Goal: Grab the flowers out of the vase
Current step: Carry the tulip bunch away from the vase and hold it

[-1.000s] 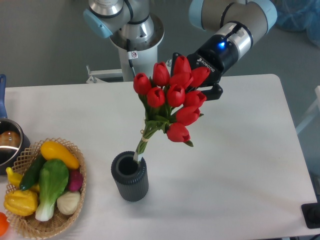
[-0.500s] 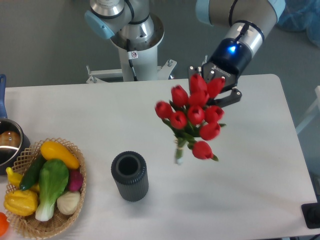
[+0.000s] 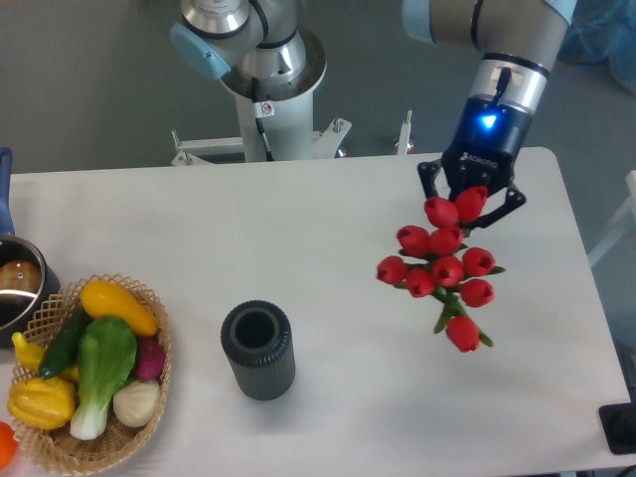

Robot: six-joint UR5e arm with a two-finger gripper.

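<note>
White table (image 3: 328,229) with rounded corners, grey floor (image 3: 89,79) behind.

Arm (image 3: 497,70) over table's right side, jaws closed on flowers (image 3: 442,268).

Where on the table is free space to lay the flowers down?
Bare table lies between the vase and the flowers held by the end effector, and along the front right. The left side is crowded: basket and pot.

You can make out white lettering on the gripper (image 3: 471,195) body, probably "ROBOTIQ"; nothing else is legible.
</note>
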